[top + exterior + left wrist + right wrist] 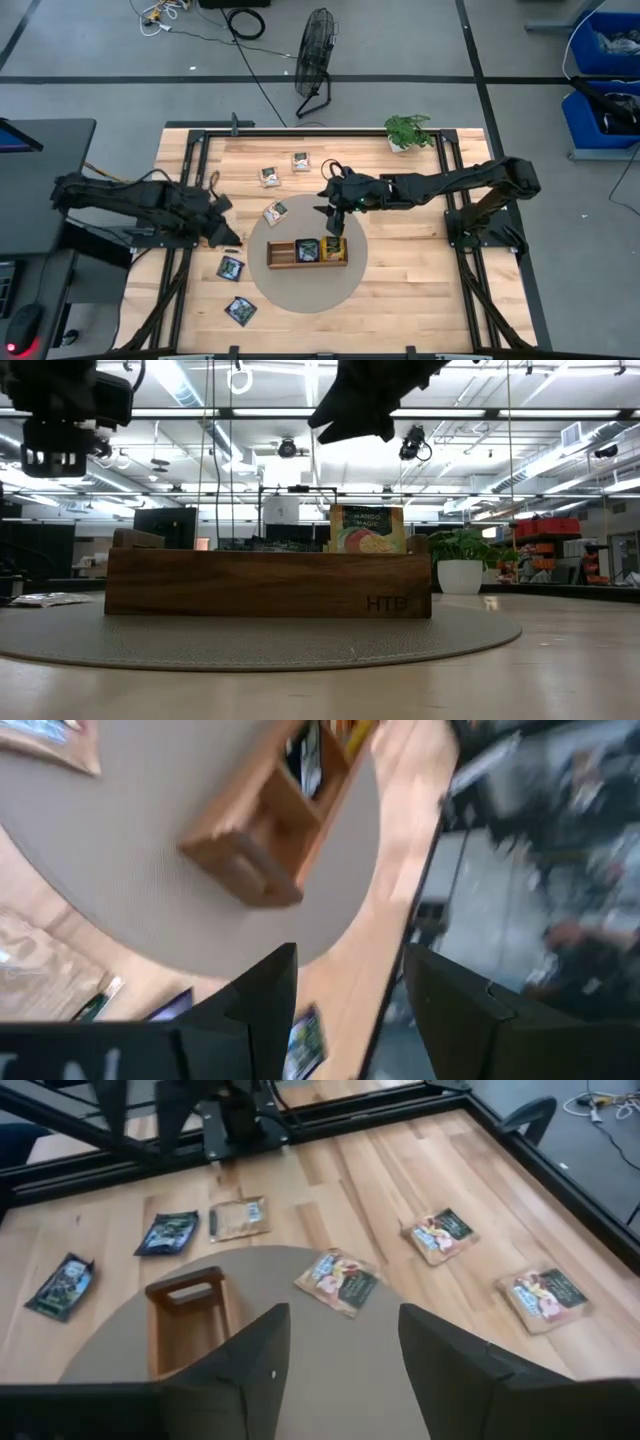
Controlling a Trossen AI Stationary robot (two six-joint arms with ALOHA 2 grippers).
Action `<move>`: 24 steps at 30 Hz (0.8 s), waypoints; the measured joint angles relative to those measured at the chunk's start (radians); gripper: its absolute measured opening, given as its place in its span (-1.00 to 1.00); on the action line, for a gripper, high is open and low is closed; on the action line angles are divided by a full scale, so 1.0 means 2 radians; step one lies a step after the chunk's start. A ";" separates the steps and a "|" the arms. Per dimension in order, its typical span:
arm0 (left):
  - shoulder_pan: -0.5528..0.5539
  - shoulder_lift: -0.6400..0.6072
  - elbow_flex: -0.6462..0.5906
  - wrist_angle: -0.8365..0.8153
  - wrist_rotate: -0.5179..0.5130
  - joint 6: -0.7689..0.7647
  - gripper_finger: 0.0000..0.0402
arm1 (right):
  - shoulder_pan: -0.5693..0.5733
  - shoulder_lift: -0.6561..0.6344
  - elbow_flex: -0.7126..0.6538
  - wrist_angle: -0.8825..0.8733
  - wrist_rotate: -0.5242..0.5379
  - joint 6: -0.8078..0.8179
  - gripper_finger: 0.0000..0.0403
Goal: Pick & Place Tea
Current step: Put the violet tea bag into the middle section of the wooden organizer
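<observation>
A long wooden tray [283, 252] lies on a round grey mat [300, 290] at the table's middle. An orange tea sachet [367, 528] stands upright in the tray's right end, beside a dark one [307, 249]. Loose sachets lie flat on the table: one [340, 1280] on the mat's far edge, two [268, 176] [301, 161] at the far side, two dark ones [231, 268] [240, 310] at the near left, and a beige one [240, 1218]. My right gripper [330, 218] hangs open above the tray's right end, holding nothing. My left gripper [230, 238] is open left of the mat, facing the tray.
A potted plant [408, 130] stands at the table's far right corner. Black frame rails [190, 190] run along the left and right sides. Bare wood [420, 270] lies right of the mat.
</observation>
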 joint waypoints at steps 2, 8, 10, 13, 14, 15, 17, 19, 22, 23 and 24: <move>-0.017 0.021 0.000 0.000 0.001 0.013 -0.06 | -0.003 0.000 0.000 -0.002 0.000 0.000 -0.02; -0.042 0.103 0.000 -0.005 0.020 0.037 -0.06 | -0.002 0.000 0.000 -0.002 -0.002 0.000 -0.02; -0.048 0.130 0.000 -0.004 0.028 0.052 -0.06 | -0.002 0.000 0.000 -0.002 -0.002 0.000 -0.02; -0.054 0.166 0.000 -0.015 0.051 0.048 -0.06 | -0.002 0.000 0.000 -0.007 -0.006 0.004 -0.02; -0.055 0.177 0.000 -0.023 0.059 0.038 -0.06 | -0.001 0.000 0.000 -0.011 -0.007 0.008 -0.02; -0.055 0.187 0.000 -0.032 0.067 0.028 -0.06 | -0.001 0.000 0.000 -0.015 -0.007 0.012 -0.02; -0.059 0.200 0.000 -0.053 0.079 0.009 -0.06 | 0.000 0.000 0.000 -0.017 -0.007 0.014 -0.02; -0.062 0.210 0.000 -0.070 0.083 -0.002 -0.06 | 0.003 0.000 0.000 -0.017 -0.007 0.015 -0.02; -0.063 0.213 0.000 -0.086 0.073 -0.004 -0.06 | 0.006 0.000 0.000 -0.016 -0.007 0.015 -0.02; -0.062 0.213 0.000 -0.101 0.066 -0.007 -0.06 | 0.006 0.000 0.000 -0.017 -0.007 0.015 -0.02; -0.062 0.213 0.000 -0.114 0.055 -0.013 -0.06 | 0.006 0.000 0.000 -0.016 -0.007 0.015 -0.02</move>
